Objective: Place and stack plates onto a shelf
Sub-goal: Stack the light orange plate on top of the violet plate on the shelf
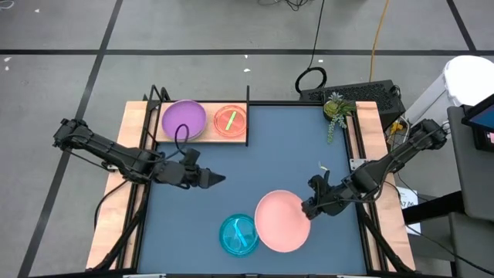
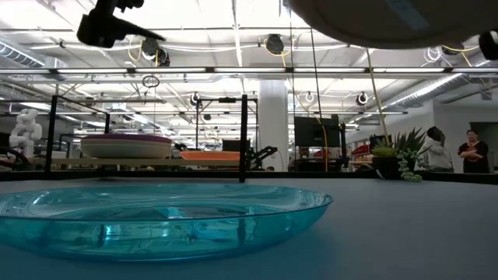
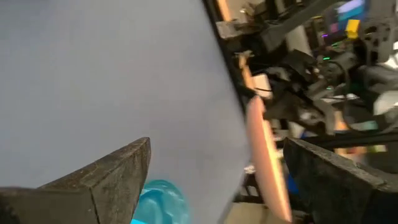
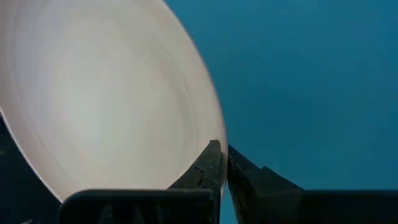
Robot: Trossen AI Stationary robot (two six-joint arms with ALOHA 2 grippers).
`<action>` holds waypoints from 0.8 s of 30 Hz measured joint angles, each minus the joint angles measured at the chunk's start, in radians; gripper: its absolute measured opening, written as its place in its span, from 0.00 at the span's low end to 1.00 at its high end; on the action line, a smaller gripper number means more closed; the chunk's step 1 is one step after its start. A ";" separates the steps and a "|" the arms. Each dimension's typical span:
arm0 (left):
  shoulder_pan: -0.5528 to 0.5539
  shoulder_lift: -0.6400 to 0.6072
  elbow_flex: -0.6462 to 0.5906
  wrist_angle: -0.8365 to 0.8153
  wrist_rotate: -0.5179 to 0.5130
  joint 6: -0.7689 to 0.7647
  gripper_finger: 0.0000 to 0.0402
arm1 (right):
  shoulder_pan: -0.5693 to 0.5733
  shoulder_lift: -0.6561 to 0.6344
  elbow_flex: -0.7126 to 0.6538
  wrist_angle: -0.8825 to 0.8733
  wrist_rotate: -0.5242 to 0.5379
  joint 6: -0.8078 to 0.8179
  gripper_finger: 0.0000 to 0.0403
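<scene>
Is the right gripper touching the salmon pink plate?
Touching. In the right wrist view the right gripper has its fingers shut on the rim of the salmon pink plate; the high view shows that plate at its tip.

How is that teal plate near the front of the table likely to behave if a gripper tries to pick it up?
The teal plate looks like thin, glossy, see-through plastic, so it is probably light and somewhat slippery. It lies flat on the table with a low flared rim, so it seems more apt to slide than tip when pushed. A pinch on the rim, like the right gripper has on the salmon plate, would likely suit it.
</scene>
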 joint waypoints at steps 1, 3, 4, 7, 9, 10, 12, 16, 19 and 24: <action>0.000 0.000 0.000 0.014 0.009 -0.012 0.92 | -0.006 0.000 0.017 -0.028 0.011 -0.005 0.00; -0.003 0.000 0.000 0.043 0.024 -0.031 0.92 | -0.023 0.000 0.046 -0.080 0.025 -0.027 0.00; -0.005 0.000 0.000 0.056 0.024 -0.041 0.93 | -0.034 0.000 0.059 -0.101 0.026 -0.038 0.00; -0.010 0.000 0.000 0.085 0.025 -0.068 0.93 | -0.069 0.000 0.100 -0.160 0.026 -0.076 0.00; -0.015 0.000 0.000 0.090 0.025 -0.103 0.93 | -0.096 0.000 0.129 -0.187 0.027 -0.110 0.00; -0.017 0.000 0.000 0.089 0.025 -0.118 0.93 | -0.112 0.000 0.141 -0.202 0.029 -0.128 0.00; -0.022 0.000 0.000 0.089 0.025 -0.139 0.92 | -0.141 0.000 0.157 -0.228 0.040 -0.160 0.00; -0.023 0.000 0.000 0.091 0.025 -0.152 0.88 | -0.201 0.000 0.169 -0.226 0.075 -0.211 0.00; -0.021 0.000 0.000 0.093 0.025 -0.157 0.84 | -0.242 0.005 0.169 -0.217 0.075 -0.250 0.00; -0.008 0.049 0.040 0.090 0.024 -0.138 0.80 | -0.303 0.007 0.169 -0.209 0.051 -0.300 0.00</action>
